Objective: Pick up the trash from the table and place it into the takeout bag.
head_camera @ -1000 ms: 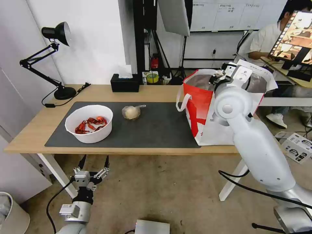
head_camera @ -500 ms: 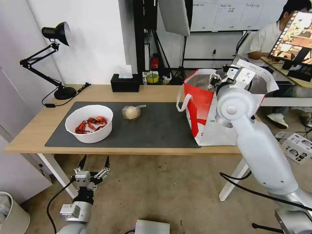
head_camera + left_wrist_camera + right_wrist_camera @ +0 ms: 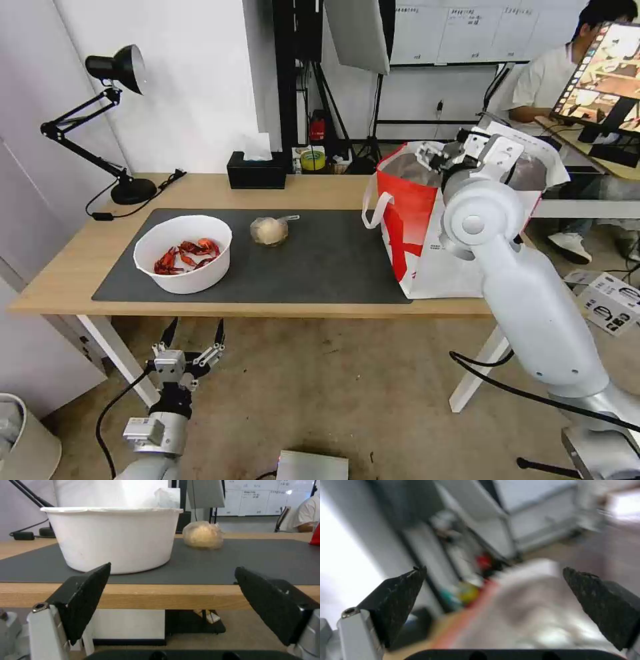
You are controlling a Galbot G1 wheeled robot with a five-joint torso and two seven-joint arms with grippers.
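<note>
Foil-lined takeout bag point(image 3: 427, 227) sits under your right pincer point(image 3: 433, 157), spread wide and empty. Left pincer point(image 3: 193, 340) hangs agape below the table point(image 3: 320, 190). Swing carelessly and you could snag the bag's rim.

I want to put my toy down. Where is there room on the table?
Bare mat lies between the cup and the bag. Bare wood also lies between the lamp and the bowl. It is crowded around the bag, where the right gripper hangs open.

The right arm point(image 3: 527, 300) is a thick, glossy white shell with a round disc joint and a black cable trailing beneath; the left gripper point(image 3: 190, 343) has black fingers point(image 3: 83, 597) on silver, screw-fastened mounts.
</note>
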